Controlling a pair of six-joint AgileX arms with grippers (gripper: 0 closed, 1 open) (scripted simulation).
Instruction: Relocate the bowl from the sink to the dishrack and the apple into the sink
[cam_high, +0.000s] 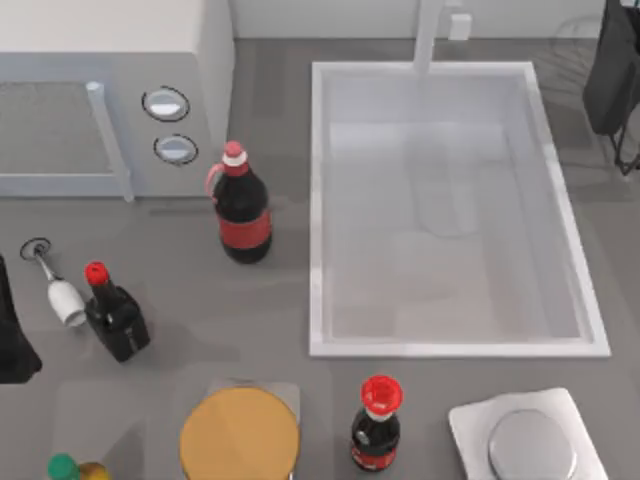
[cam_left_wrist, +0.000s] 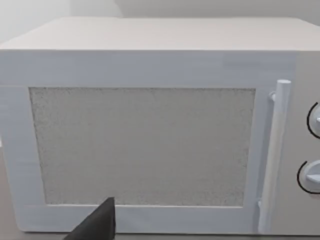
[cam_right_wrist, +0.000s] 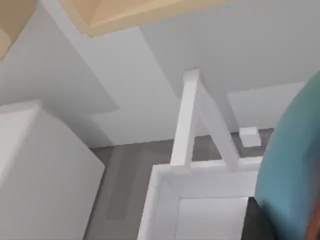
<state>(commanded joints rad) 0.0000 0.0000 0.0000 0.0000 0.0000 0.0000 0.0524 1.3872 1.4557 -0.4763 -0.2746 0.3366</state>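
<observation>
The sink (cam_high: 565, 290) is empty, so the bowl is already out of it. In the right wrist view a blue curved surface, most likely the bowl (cam_right_wrist: 292, 175), sits close to the camera, at the right edge of the view. I judge that the right arm carries it toward the dishrack, a faint wire shape (cam_high: 575, 45) behind the sink's far right corner. This first step seems not finished.

The right arm (cam_high: 618, 75) is cut off at the frame edge beyond the sink, and I cannot tell how its fingers stand.

The left arm (cam_high: 12, 335) waits far left of the sink, facing the microwave (cam_left_wrist: 145, 145); its fingers are also unclear.

The apple's place is unknown, so the second step remains.
</observation>
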